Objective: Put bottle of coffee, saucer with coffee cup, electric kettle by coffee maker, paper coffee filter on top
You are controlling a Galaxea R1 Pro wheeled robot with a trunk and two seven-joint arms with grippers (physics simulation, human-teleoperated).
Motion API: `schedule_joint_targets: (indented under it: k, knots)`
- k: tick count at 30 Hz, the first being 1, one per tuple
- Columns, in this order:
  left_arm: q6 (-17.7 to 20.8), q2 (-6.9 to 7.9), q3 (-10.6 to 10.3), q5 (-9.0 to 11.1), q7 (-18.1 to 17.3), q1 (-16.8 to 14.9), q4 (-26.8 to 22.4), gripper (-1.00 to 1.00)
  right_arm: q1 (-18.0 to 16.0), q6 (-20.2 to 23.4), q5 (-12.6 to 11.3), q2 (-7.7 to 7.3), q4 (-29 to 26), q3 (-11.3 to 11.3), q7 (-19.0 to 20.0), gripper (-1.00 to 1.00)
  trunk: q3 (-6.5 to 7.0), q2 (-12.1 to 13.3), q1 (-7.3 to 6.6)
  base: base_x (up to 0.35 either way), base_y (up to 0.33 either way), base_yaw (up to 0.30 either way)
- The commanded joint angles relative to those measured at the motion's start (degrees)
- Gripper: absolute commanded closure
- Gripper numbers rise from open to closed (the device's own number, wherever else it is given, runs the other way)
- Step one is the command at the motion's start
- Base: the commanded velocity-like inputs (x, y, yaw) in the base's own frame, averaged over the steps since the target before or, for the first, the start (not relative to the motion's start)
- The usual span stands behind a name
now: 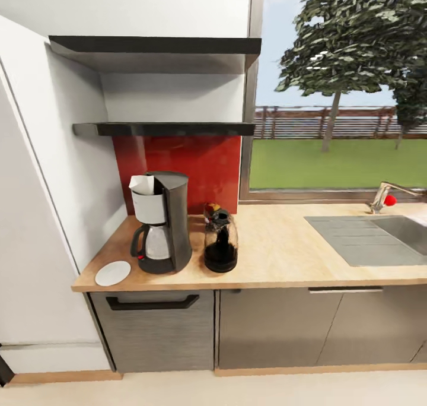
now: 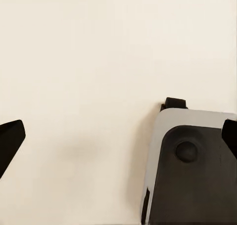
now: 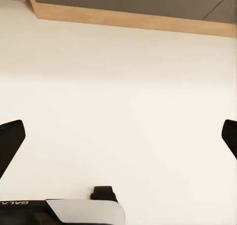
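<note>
Five items on bench [image 1: 284, 257]: saucer [image 1: 112, 273] at 9 o'clock of maker [image 1: 161, 222], light, brittle, thin-rimmed; filter [image 1: 142, 184]; bottle [image 1: 220, 238]; kettle. Both jaws apart, empty.

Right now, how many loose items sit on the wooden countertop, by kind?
Coffee maker: 1
Paper coffee filter, on top of the coffee maker: 1
Bottle of coffee: 1
Saucer: 1
Electric kettle: 1
Total: 5
</note>
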Motion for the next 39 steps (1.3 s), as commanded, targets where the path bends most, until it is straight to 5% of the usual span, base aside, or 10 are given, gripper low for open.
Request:
schedule_joint_targets:
  k: [1, 24, 31, 39]
  knots:
    - [-0.22, 0.02, 0.47, -0.61, 0.23, 0.0, 0.25, -1.0, -0.07, -0.19, -0.37, -0.01, 0.08, 0.41, -0.32, -1.0, -0.13, -0.09, 0.02, 0.0, -0.18, -0.3]
    - [-0.07, -0.06, 0.46, -0.62, 0.71, 1.14, 0.62, -1.0, -0.07, -0.11, -0.26, -0.34, 0.8, 0.13, -0.55, -1.0, -0.87, -0.09, 0.02, 0.124, -0.252, -0.292]
    - [-0.04, -0.08, 0.46, -0.62, 0.71, 1.2, 0.62, -1.0, -0.07, -0.09, -4.02, -0.73, 6.19, -1.14, -0.76, -1.0, -0.93, -0.09, 0.02, 0.173, -0.251, -0.292]
    - [-0.04, -0.24, 0.46, -0.62, 0.71, 1.21, 1.36, -1.0, -0.07, -0.01, -4.82, -0.73, 7.62, -1.32, -0.79, -1.0, -0.94, -0.09, 0.02, 0.174, -0.251, -0.299]
